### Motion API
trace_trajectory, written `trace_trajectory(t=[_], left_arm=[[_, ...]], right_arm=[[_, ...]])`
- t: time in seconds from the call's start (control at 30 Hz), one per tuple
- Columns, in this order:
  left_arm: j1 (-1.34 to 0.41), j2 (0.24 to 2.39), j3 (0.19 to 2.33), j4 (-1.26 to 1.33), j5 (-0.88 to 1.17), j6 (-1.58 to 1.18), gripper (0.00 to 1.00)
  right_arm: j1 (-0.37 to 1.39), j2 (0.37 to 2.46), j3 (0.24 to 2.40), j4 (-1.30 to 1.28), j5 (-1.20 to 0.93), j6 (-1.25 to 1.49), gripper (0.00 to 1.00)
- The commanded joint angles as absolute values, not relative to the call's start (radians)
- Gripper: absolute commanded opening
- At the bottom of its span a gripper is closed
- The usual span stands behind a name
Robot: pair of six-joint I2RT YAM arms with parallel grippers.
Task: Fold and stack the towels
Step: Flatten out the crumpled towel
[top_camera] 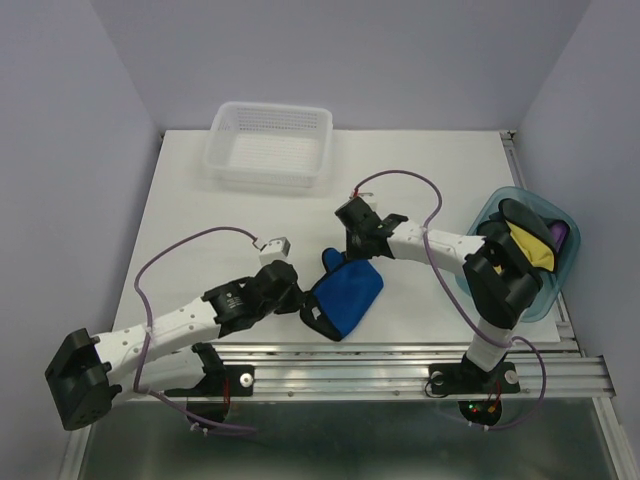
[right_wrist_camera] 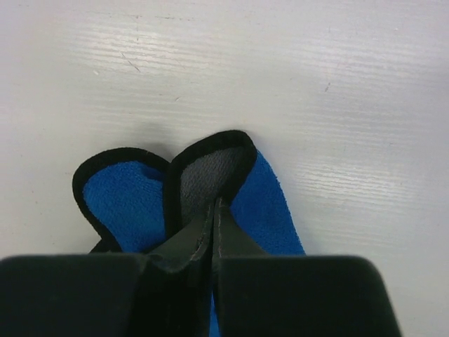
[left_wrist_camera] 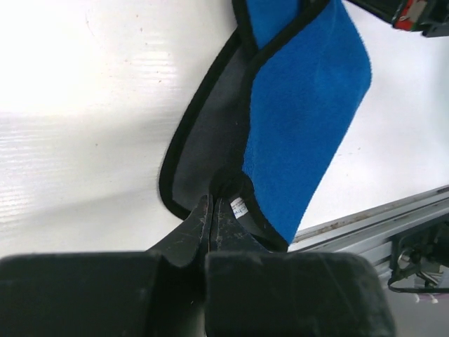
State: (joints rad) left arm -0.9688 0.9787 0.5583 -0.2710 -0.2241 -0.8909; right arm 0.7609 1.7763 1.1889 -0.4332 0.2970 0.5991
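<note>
White mesh basket stands at the far left of the table. Left gripper: jaws closed, pinching the black-trimmed near-left corner of the bright blue towel, beside its small white label. The towel lies bunched at the near centre of the table, grey underside partly turned up, between the two grippers. Right gripper: jaws closed, clamping a raised fold of the towel's far edge, trim and grey underside showing above the fingertips. At the right edge, the translucent blue tub holds the yellow towel, black towel and purple towel.
</note>
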Motion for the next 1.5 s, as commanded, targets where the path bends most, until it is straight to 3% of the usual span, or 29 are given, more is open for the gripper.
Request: trace_trajectory(t=[0.0, 0.4, 0.63, 0.83, 1.0, 1.1, 1.2, 1.27, 1.3, 1.33, 1.37, 1.4, 1.43, 1.47], left_arm=[[-0.976, 0.933, 0.565, -0.242, -0.268, -0.862, 0.0], [-0.976, 0.934, 0.627, -0.23, -0.29, -0.812, 0.0], [-0.973, 0.957, 0.967, -0.32, -0.694, -0.688, 0.0], [-0.969, 0.962, 1.255, -0.35, -0.789, -0.529, 0.0], [-0.969, 0.891, 1.12, -0.35, -0.652, -0.553, 0.0], [-0.971, 0.853, 0.935, -0.307, -0.536, -0.619, 0.0], [-1.014, 0.862, 0.718, -0.174, -0.196, -0.701, 0.0], [-1.096, 0.888, 0.602, -0.172, -0.187, -0.808, 0.0], [-1.115, 0.897, 0.579, -0.178, -0.184, -0.833, 0.07], [-1.129, 0.905, 0.563, -0.187, -0.17, -0.856, 0.21], [-1.141, 0.923, 0.56, -0.192, -0.169, -0.874, 0.4], [-1.158, 0.933, 0.567, -0.193, -0.166, -0.882, 0.48], [-1.166, 0.952, 0.604, -0.202, -0.173, -0.877, 0.7], [-1.173, 0.959, 0.624, -0.207, -0.184, -0.864, 0.98]], right_arm=[[0.769, 1.72, 1.204, -0.388, 0.334, 0.618, 0.01], [0.767, 1.608, 1.169, -0.333, 0.402, 0.6, 0.01], [0.765, 1.629, 1.443, -0.319, 0.436, 0.491, 0.01], [0.767, 1.554, 1.577, -0.262, 0.409, 0.431, 0.01], [0.765, 1.395, 1.34, -0.222, 0.472, 0.477, 0.01], [0.764, 1.318, 1.076, -0.227, 0.476, 0.586, 0.01], [0.765, 1.221, 0.83, -0.235, 0.347, 0.701, 0.01], [0.765, 1.177, 0.723, -0.264, 0.283, 0.753, 0.19], [0.765, 1.169, 0.707, -0.287, 0.281, 0.764, 0.34], [0.767, 1.16, 0.701, -0.329, 0.29, 0.764, 0.52], [0.765, 1.146, 0.706, -0.353, 0.313, 0.776, 0.78], [0.765, 1.14, 0.731, -0.389, 0.349, 0.778, 0.91], [0.767, 1.132, 0.747, -0.4, 0.362, 0.767, 1.0], [0.765, 1.12, 0.759, -0.402, 0.367, 0.755, 1.0]])
